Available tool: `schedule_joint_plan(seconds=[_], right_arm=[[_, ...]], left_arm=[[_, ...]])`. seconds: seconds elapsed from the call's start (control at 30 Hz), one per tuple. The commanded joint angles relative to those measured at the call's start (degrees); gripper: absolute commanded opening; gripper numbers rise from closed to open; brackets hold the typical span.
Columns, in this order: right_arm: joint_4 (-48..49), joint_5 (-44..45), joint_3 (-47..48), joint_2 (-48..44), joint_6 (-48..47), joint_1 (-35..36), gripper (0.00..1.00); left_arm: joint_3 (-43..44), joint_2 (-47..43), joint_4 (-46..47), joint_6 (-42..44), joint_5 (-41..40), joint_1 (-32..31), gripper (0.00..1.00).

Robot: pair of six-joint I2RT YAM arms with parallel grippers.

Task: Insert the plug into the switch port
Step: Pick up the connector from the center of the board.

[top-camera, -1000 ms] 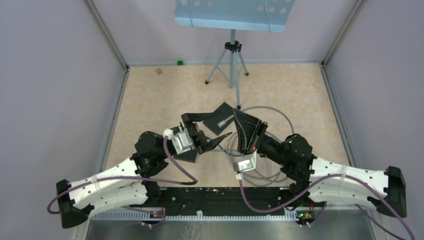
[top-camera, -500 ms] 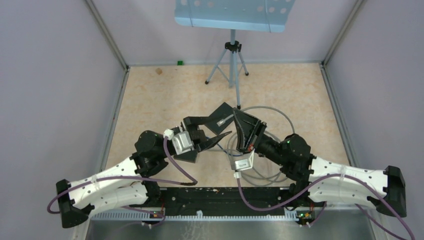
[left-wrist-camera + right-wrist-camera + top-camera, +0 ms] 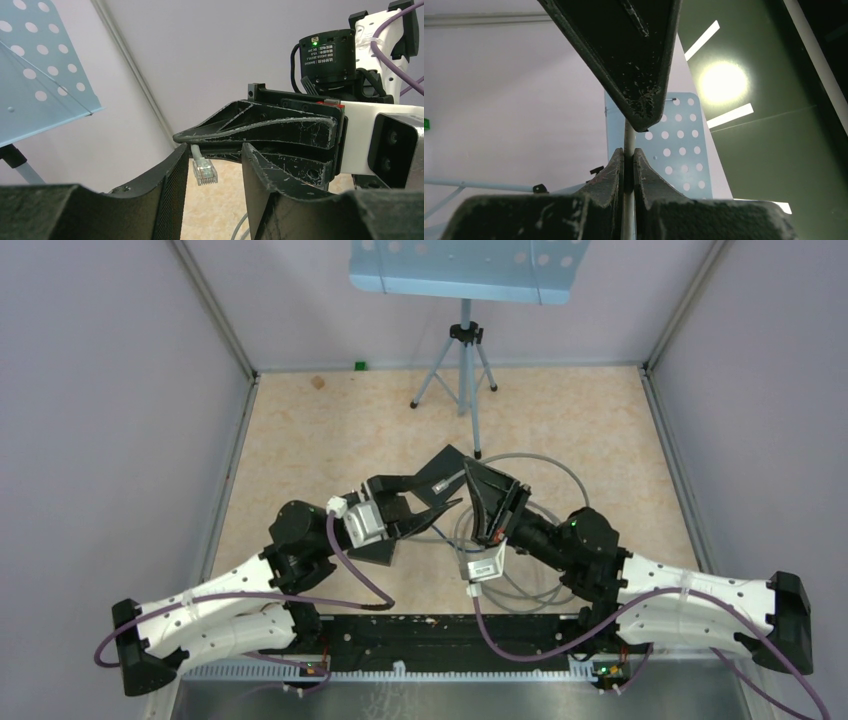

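Observation:
A clear plug [image 3: 205,171] on a grey cable [image 3: 628,145] hangs down between my left gripper's [image 3: 216,150] two fingers [image 3: 172,195]. It sits close to the left one, and a gap shows on the other side. My right gripper [image 3: 628,156] is shut on the cable just behind the plug. In the left wrist view its black fingers [image 3: 280,125] cross above my left fingertips. From above, both grippers meet mid-table, left [image 3: 445,495] and right [image 3: 474,478], at the black switch [image 3: 443,466]. The arms partly hide the switch, and its port is not visible.
The rest of the grey cable [image 3: 545,475] lies coiled on the table under and behind the right arm. A tripod [image 3: 462,365] carrying a perforated blue plate [image 3: 465,268] stands at the back. Pale lavender walls close in both sides.
My left gripper's jaws have narrowed around the plug. The right arm, with the cable in it, has shifted slightly to the left.

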Motion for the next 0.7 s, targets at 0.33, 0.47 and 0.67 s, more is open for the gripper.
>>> schedule_joint_plan(seconds=[0.33,0.47,0.67], right_arm=[[1.4,-0.1,0.5,-0.9,-0.1,0.8,0.00],[1.7,-0.5,0.3,-1.5,0.5,0.9,0.00],[1.7,-0.6,0.3,-1.6,0.8,0.9,0.00]], left_arm=[[2.1,-1.1,0.4,-1.3,-1.4,-0.2,0.49],[1.8,-1.2,0.6,-1.4,-1.8,-0.1,0.59],[1.9,-1.2,0.5,-1.3,-1.7,-0.1,0.47]])
